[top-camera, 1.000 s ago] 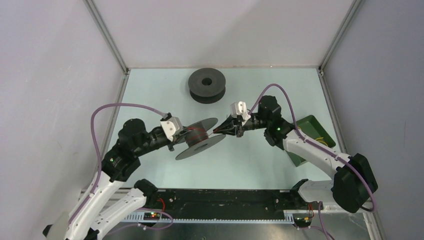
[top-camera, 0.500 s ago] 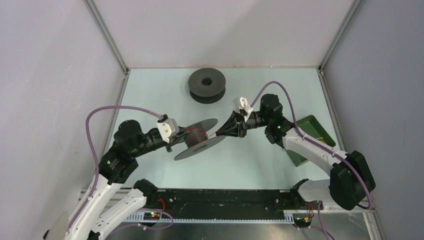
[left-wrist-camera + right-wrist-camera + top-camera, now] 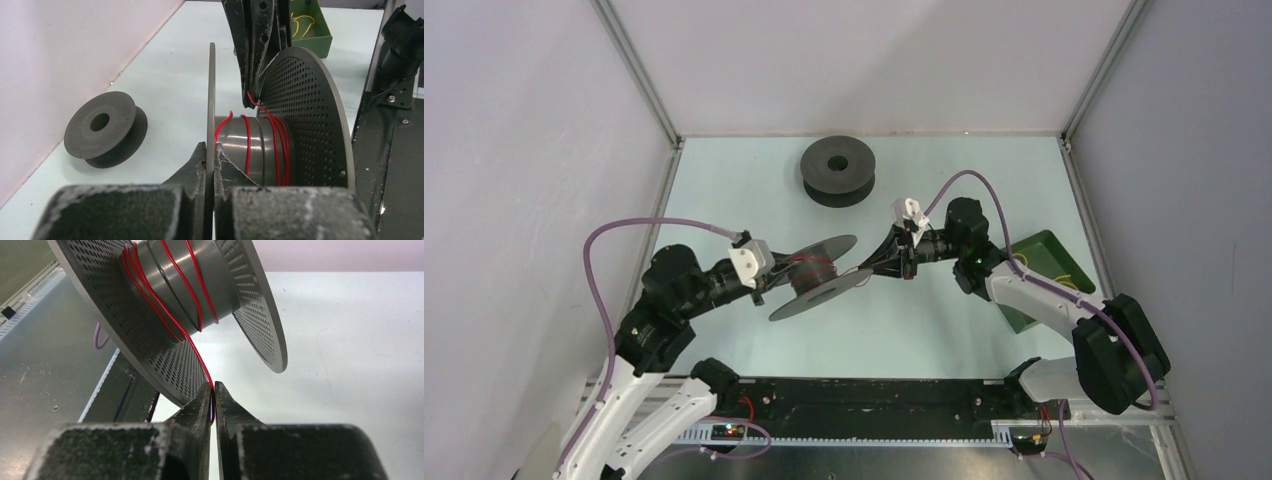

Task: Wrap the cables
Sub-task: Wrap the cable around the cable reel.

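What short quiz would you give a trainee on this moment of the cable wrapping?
1. Fill in: the yellow cable lies in the ____.
2. True or false: the left gripper is shut on a flange of the big spool.
3. What does the right gripper pinch? A: the yellow cable; B: the red cable; C: nothing.
Key: 1 green bin; 2 true; 3 B.
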